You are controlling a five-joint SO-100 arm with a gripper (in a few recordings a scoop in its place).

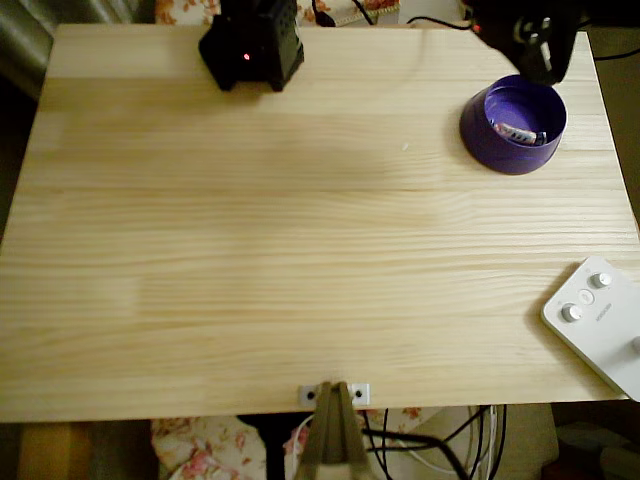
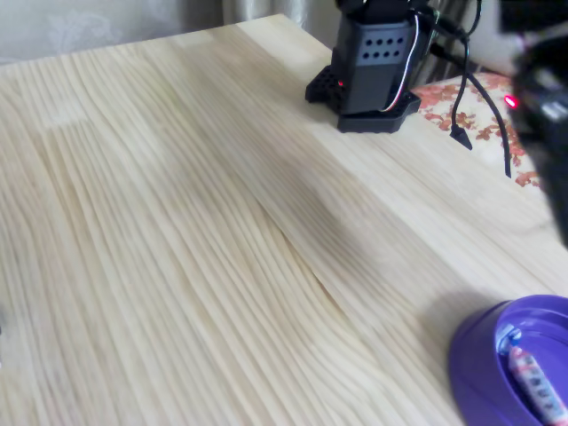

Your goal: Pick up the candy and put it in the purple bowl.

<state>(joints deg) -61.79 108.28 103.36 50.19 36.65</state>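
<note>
- The candy (image 1: 518, 132) lay inside the purple bowl (image 1: 480, 130), on its lighter violet floor toward the near wall in the overhead view; in the fixed view the candy (image 2: 535, 380) lay lengthwise in the bowl (image 2: 475, 364), its white-pink wrapper and dark marks showing.
- The bowl stood upright on the wooden table (image 1: 300, 250), near the far right corner in the overhead view.
- The gripper (image 1: 540, 45) hung just beyond the bowl's far rim, dark and blurred; whether its jaws stood apart or together could not be told.
- In the fixed view a dark blurred part of the arm (image 2: 546, 115) showed at the right edge, with a red light on it.
- The arm's black base (image 1: 252, 45) sat at the table's far edge, well apart from the bowl.
- A white button-topped device (image 1: 600, 320) lay at the near right edge of the table.
</note>
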